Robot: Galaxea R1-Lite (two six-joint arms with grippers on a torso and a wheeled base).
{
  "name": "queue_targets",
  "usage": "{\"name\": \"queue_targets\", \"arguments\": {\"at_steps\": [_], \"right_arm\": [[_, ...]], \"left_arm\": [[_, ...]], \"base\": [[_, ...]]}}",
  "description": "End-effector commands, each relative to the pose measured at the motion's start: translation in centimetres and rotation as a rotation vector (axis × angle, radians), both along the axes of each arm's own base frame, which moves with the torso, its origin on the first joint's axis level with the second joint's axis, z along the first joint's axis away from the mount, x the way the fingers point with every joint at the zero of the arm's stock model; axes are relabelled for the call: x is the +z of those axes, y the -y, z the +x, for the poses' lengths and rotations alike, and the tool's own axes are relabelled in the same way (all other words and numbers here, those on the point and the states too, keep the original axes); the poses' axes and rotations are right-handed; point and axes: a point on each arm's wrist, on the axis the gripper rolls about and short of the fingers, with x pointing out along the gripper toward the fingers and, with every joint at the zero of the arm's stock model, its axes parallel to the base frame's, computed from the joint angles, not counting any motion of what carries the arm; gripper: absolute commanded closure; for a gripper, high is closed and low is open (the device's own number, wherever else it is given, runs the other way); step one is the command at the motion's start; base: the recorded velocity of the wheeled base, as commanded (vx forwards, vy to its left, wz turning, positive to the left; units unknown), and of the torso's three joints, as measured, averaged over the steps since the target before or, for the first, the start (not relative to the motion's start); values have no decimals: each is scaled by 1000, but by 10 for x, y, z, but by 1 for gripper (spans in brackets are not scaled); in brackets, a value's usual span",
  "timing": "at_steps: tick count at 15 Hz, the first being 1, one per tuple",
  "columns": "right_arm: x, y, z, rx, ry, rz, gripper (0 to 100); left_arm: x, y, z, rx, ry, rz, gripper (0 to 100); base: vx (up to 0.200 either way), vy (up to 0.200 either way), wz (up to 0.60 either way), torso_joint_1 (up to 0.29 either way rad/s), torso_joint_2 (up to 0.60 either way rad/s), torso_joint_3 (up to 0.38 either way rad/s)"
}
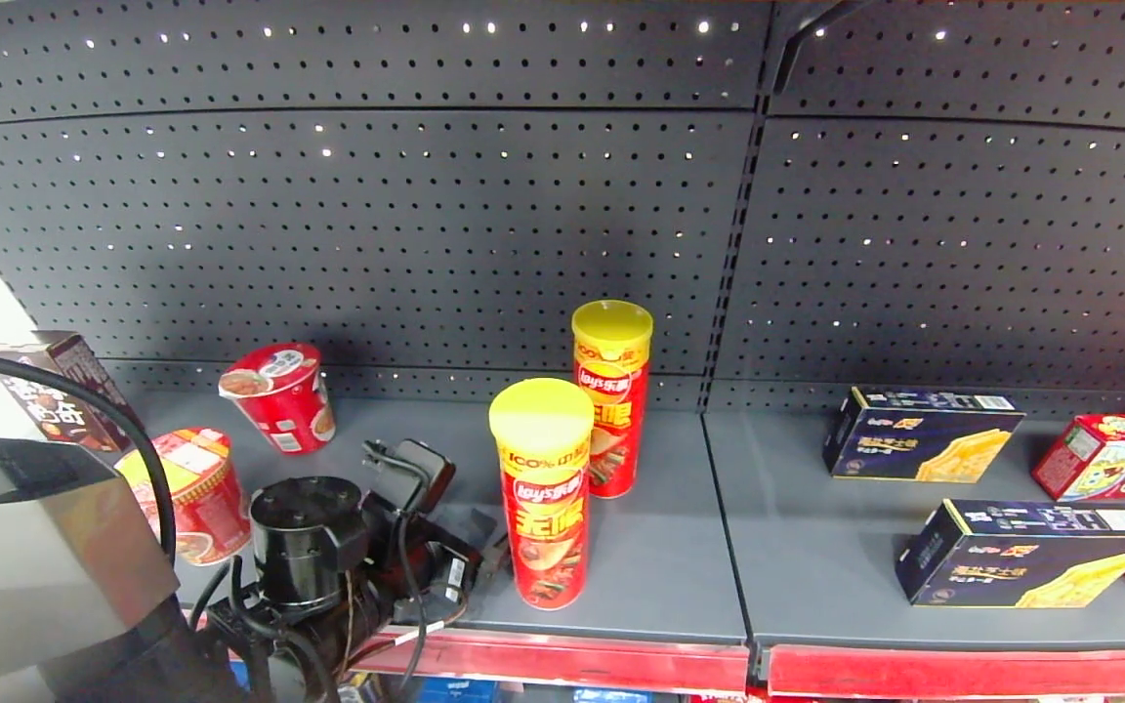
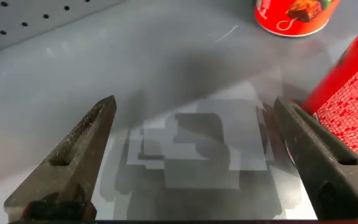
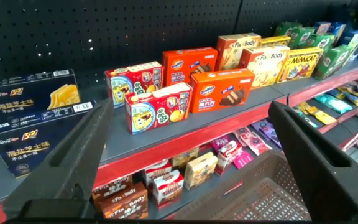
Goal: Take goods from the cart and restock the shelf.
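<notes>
Grey shelf (image 1: pixel 660 547): front crisp can (image 1: pixel 543 493) is stood upright just beside the left jaws, rear crisp can (image 1: pixel 611 395) beyond. Left jaws are held apart, empty. Right jaws likewise, cart basket (image 3: pixel 253 193) beyond them.

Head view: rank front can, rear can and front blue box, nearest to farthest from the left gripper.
1. Front can, just right of the left gripper.
2. Rear can, farther back.
3. Front blue box, next bay, right.
</notes>
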Motion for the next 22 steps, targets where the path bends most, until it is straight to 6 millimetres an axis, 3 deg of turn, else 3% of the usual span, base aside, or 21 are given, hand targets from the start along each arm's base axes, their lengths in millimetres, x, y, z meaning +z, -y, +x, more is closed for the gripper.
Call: {"name": "queue_targets", "arguments": {"at_steps": [1,15,22], "right_arm": [[0,0,0,1,-3,0,0],[0,0,0,1,-3,0,0],[0,0,1,1,-6,1,0]], "left_arm": [[-1,2,-1,-7,-2,1,0],[-6,31,0,-79,-1,-23,0],[-6,33,3,-67,3,-31,0]], "base": [[0,0,0,0,0,0],[0,0,0,0,0,0],[0,0,0,0,0,0]]}}
